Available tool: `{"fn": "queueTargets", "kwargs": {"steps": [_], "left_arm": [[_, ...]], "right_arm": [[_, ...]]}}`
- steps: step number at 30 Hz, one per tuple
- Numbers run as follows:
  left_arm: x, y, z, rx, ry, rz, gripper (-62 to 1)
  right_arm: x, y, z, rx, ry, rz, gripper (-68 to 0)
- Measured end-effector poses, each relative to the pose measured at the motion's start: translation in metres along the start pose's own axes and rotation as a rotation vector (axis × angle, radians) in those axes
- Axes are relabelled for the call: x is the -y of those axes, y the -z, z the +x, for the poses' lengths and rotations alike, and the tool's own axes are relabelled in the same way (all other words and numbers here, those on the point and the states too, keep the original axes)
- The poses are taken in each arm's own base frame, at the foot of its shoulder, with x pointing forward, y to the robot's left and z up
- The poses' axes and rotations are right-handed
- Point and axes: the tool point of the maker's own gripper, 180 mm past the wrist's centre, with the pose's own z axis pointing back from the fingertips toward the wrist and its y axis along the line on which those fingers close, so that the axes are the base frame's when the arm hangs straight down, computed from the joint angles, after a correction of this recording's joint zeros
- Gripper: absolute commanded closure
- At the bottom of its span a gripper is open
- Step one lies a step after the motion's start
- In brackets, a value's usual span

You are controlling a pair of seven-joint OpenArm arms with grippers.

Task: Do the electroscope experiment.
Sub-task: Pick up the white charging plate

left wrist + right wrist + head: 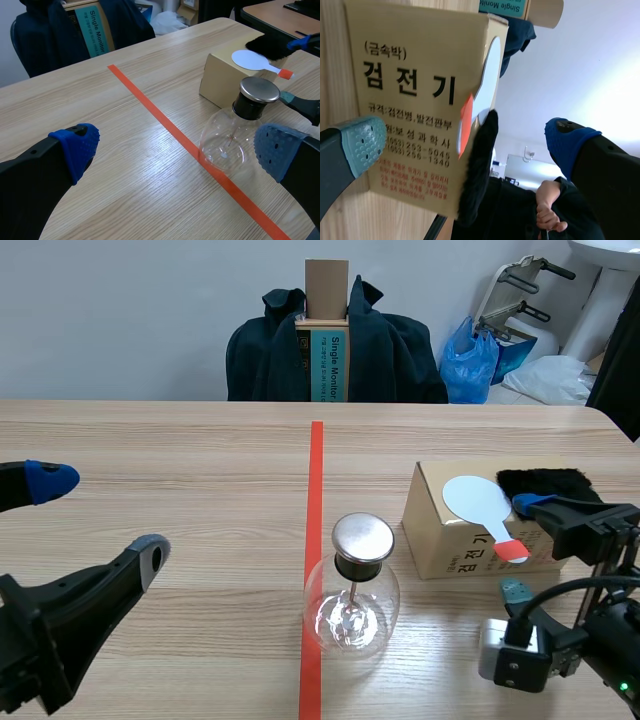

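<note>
Electroscope (352, 590) upright by table's (150, 440) near edge. Paddle (480, 502) and fur (545, 480) lie on box (440, 535), presumably staged for right gripper (522, 548). It and left gripper (100, 516) are both agape, empty.

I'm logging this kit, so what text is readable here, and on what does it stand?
"(금속박)" and "검전기": cardboard box.
"Single Monitor": teal box behind the table.
Small print lower on the cardboard box: too small or blurred to read surely; a phone number is left out.
</note>
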Motion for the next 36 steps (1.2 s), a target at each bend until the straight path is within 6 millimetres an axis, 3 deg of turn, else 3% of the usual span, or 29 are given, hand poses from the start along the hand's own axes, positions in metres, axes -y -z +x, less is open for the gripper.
{"fn": "queueTargets", "kwargs": {"steps": [5,18,25,27,33,36], "left_arm": [[0.000,0.000,0.000,0.000,0.000,0.000,-62.3],[0.000,0.000,0.000,0.000,0.000,0.000,-62.3],[0.000,0.000,0.000,0.000,0.000,0.001,-62.3],[0.000,0.000,0.000,0.000,0.000,0.001,-62.3],[0.000,0.000,0.000,0.000,0.000,0.001,-62.3],[0.000,0.000,0.000,0.000,0.000,0.001,-62.3]], "right_arm": [[0.005,0.008,0.006,0.031,-0.003,-0.016,-67.9],[0.012,0.007,0.006,0.037,0.100,-0.056,-67.9],[-0.002,-0.004,0.014,0.046,0.112,-0.016,-67.9],[-0.003,-0.005,0.016,0.052,0.113,-0.012,-61.4],[0.003,-0.005,0.014,0.050,0.099,-0.043,-25.4],[0.003,-0.005,0.014,0.050,0.099,-0.043,-12.7]]}}
